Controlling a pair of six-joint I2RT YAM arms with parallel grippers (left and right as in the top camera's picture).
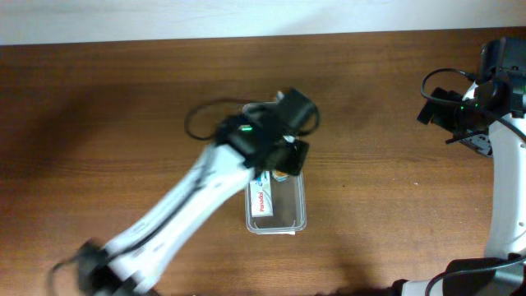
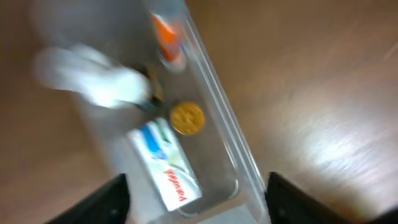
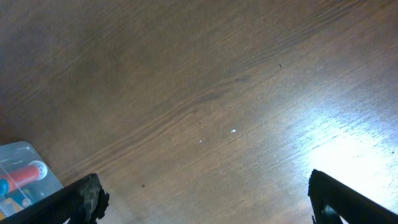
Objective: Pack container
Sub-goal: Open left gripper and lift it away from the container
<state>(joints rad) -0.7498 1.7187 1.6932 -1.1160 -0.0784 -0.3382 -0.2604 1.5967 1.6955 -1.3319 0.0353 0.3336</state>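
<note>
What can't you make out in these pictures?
Overhead: the left arm covers the far end of the container.
Left wrist: motion blur leaves the white shape and orange item unidentifiable, and the print on the box unreadable.
Right wrist: the frame edge cuts off all but one corner of the container.

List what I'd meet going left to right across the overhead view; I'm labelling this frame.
The left arm's white link → container → right arm. The left gripper overlaps the container, so it has no clear place in the order.
</note>
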